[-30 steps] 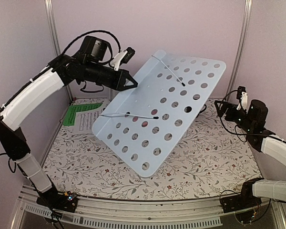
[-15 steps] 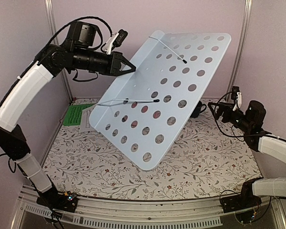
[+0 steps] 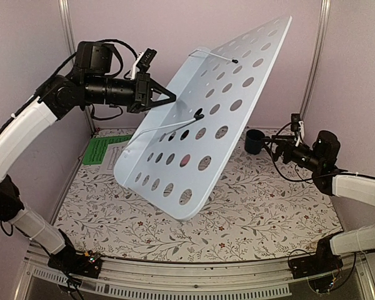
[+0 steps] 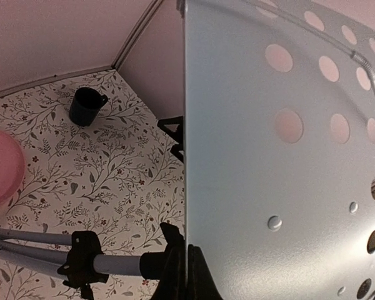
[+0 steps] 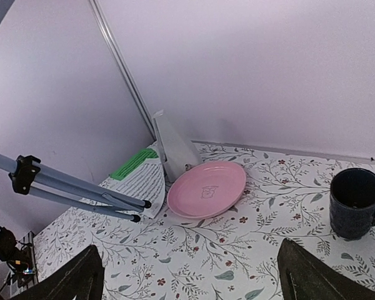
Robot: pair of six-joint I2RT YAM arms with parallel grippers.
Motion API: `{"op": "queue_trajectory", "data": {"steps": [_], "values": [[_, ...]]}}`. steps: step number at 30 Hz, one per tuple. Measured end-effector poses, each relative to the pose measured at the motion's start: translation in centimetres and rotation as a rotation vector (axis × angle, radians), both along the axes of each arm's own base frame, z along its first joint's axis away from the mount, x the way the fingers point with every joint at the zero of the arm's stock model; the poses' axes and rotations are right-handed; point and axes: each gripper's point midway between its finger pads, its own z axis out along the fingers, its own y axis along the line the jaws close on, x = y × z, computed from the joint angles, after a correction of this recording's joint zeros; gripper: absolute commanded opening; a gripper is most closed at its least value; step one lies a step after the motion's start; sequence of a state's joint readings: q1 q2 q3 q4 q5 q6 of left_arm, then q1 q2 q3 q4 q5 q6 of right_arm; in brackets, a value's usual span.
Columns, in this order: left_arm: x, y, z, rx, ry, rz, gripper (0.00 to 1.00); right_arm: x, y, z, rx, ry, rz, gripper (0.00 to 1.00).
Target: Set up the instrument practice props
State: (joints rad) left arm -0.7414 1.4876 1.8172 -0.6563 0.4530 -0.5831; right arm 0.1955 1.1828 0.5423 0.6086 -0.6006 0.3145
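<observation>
music stand [image 3: 200, 119] aloft, tilted, tripod [image 5: 69, 187] legs together: left gripper [image 3: 170, 98] pinches panel edge, likely to swing it upright. right gripper [image 5: 187, 247] wide open, empty, right of stand. sheets [image 5: 144, 178], metronome [image 5: 172, 147] behind stand.

Nothing legible anywhere at this moment. The green paper music sheet [image 3: 103, 149] carries rows of dark print and the white paper music sheet [image 5: 144, 182] lying against it has faint lines, but both are far too small and blurred to read. The round pink plate [image 5: 228, 177] shows only a small outlined mark at its middle, with no letters I can make out.
</observation>
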Motion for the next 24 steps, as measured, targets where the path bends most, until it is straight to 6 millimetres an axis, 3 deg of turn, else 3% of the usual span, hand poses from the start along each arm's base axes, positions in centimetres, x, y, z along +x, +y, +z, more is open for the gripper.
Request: {"op": "queue_trajectory", "data": {"steps": [4,10,16,24], "values": [[-0.5,-0.2,1.9,-0.1,0.021,-0.007,0.0,-0.8,3.2,1.4,-0.01,-0.049,0.103,0.94],[-0.6,-0.7,3.8,-0.2,0.011,-0.027,0.0,-4.2,9.0,6.0,-0.019,-0.22,0.299,0.89],[-0.9,-1.1,3.6,-0.234,0.038,-0.056,0.0,-8.6,13.6,9.8,-0.02,-0.394,0.456,0.92],[-1.0,-1.5,2.6,-0.238,0.071,-0.07,0.0,-11.5,17.4,12.7,-0.022,-0.53,0.534,0.89]]}}
